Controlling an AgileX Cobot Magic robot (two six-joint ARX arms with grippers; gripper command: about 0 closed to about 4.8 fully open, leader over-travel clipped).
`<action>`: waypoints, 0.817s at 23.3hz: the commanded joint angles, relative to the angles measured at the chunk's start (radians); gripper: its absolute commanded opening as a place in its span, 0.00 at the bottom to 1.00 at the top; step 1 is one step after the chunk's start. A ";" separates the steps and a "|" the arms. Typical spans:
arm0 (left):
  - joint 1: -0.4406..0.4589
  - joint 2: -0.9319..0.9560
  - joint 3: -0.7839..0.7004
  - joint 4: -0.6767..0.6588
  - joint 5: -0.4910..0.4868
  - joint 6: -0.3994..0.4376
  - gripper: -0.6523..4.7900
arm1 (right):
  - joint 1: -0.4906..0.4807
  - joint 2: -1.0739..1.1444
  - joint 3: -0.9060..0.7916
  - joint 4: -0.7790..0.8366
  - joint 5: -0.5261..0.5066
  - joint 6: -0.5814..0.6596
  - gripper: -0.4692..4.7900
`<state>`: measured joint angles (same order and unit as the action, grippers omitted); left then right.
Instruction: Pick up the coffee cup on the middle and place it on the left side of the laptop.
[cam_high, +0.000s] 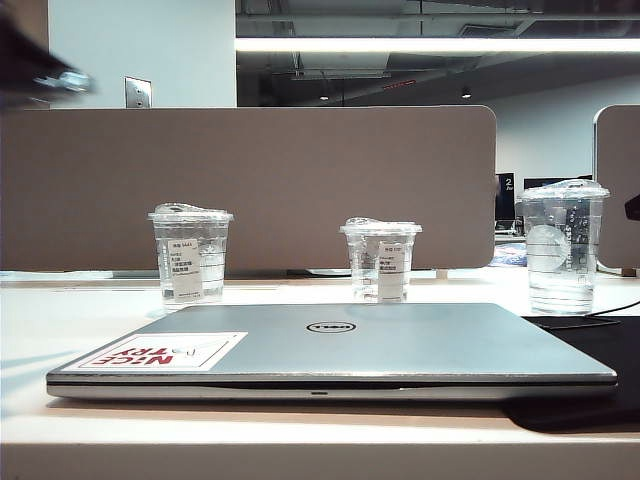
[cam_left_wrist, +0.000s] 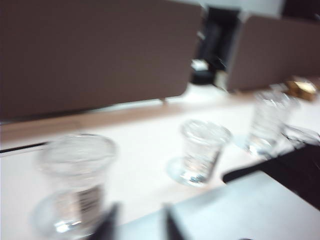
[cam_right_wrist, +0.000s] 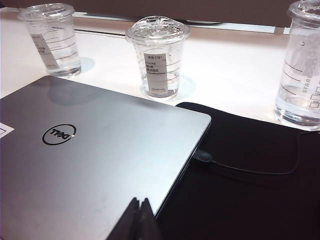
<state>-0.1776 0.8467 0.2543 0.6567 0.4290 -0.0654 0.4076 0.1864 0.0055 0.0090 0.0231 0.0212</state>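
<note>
The coffee cup (cam_high: 381, 258) stood upright on the white bench (cam_high: 30, 330), about midway along its far edge, just behind the closed laptop (cam_high: 400, 345) and in front of the grey partition (cam_high: 250, 180). Its domed lid was on and its white label faced the front edge. The laptop lay flat near the front edge, lid shut, the red-lettered sticker (cam_high: 165, 352) at its left front corner.

A twin clear cup (cam_high: 190, 252) stood toward the bench's left end, well apart from the coffee cup, and a taller clear cup (cam_high: 563, 245) stood toward the right end. A black mat (cam_right_wrist: 240, 175) lay beside the laptop's right side, and a thin cable (cam_right_wrist: 250, 170) ran across it into the laptop's edge.

The left tool (cam_left_wrist: 137, 222) hung above the bench near the laptop's left rear corner, its two dark fingertips (cam_left_wrist: 107, 220) standing slightly apart with nothing between them; that view was blurred. The coffee cup (cam_left_wrist: 202, 150) was ahead of it, untouched. The right tool (cam_right_wrist: 140, 217) hovered off the laptop's right front corner, its fingertips pressed together and gripping nothing, with the coffee cup (cam_right_wrist: 158, 55) well beyond it.
</note>
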 joint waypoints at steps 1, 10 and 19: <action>-0.074 0.277 0.114 0.165 0.042 0.032 0.43 | 0.000 -0.002 -0.004 0.017 0.001 0.001 0.08; -0.216 0.858 0.480 0.206 0.042 0.035 0.47 | -0.003 -0.003 -0.004 0.017 0.001 0.001 0.08; -0.221 1.120 0.711 0.167 0.092 -0.002 0.95 | -0.003 -0.002 -0.004 0.017 0.001 0.001 0.08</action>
<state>-0.3939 1.9549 0.9535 0.8246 0.4984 -0.0647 0.4042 0.1860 0.0055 0.0090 0.0235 0.0212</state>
